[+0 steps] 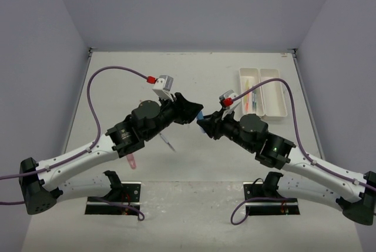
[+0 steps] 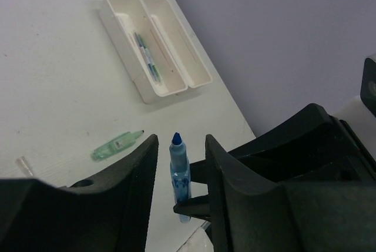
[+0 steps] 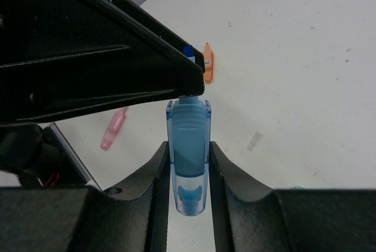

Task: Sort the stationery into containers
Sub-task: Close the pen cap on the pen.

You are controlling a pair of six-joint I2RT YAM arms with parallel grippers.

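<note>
**From above.** The blue marker (image 1: 201,117) is up in the air over the middle of the table (image 1: 176,70). It sits between the left gripper (image 1: 191,113) and the right gripper (image 1: 207,125), which are almost touching. The two trays (image 1: 274,93) lie side by side, well apart to the right and near the wall. A thin pen (image 1: 167,141) and a pink marker (image 1: 132,161) lie under the left arm.

**Left wrist.** The left gripper (image 2: 181,139) is open. It has one jaw on each side of the blue marker (image 2: 180,175), and a gap shows on both sides. The right gripper holds the marker lower down. Green pens (image 2: 147,58) lie in one of the trays (image 2: 176,46). A green marker (image 2: 116,144) and a small clear cap (image 2: 23,164) lie on the table.

**Right wrist.** The right gripper (image 3: 188,146) is squeezed tight on the fat body of the blue marker (image 3: 188,158). An orange marker (image 3: 208,64) lies on the table far below.

The marker looks light, hard and smooth. It will not bend, but it could slip or spin if pinched at its thin tip. The best place to hold it is the free upper body, with the jaws flat across it.

There is lots of bare table on the way to the trays. The trays are narrow and close to the wall, so the marker should go in lengthwise. The grippers are very close together and could bump.
</note>
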